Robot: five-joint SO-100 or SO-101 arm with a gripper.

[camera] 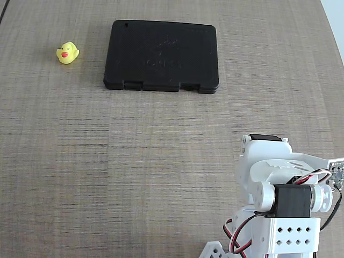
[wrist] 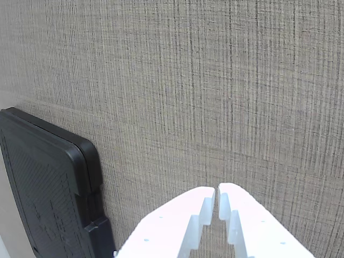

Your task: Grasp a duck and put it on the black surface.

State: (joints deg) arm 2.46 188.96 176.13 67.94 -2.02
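Duck (camera: 67,52): upright on the counter (camera: 134,161), far left in the fixed view, near the black surface (camera: 161,54) but not touching. Hand (wrist: 216,189): fingertips together, empty, above bare counter in the wrist view, black surface at lower left. Arm base: lower right, fixed view.

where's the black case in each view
Fixed view: black case lies flat at top centre on the table, with the duck apart to its left.
Wrist view: black case fills the lower-left corner, left of the shut hand; the duck is not in view.
Shared landmark: the case's notched latch edge.
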